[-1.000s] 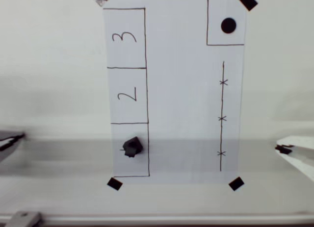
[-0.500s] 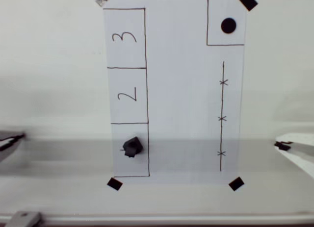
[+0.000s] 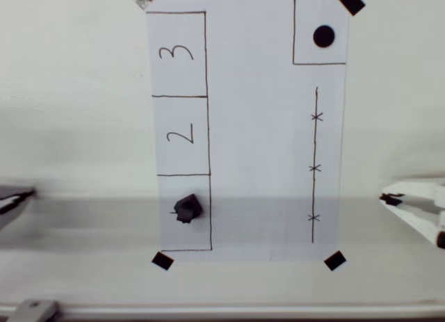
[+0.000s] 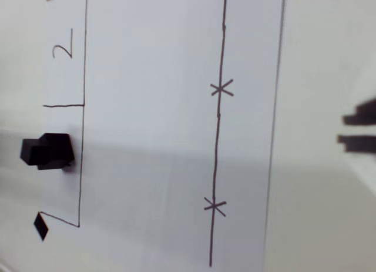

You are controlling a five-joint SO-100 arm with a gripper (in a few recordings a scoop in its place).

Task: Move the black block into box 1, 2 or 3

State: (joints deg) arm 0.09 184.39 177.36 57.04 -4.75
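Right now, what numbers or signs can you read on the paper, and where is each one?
"3": handwritten in the top pen-drawn box in the overhead view.
"2": handwritten in the middle box, also readable in the wrist view.
"x" marks: three crosses along the pen line on the right of the paper.
The bottom box holds the black block; only a small pen stroke shows beside the block, so its number cannot be read.

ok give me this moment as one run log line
block: inside bottom box, by itself | hand: right edge of overhead view, off the paper, empty, unclear if shut | boxes 2, 3: empty
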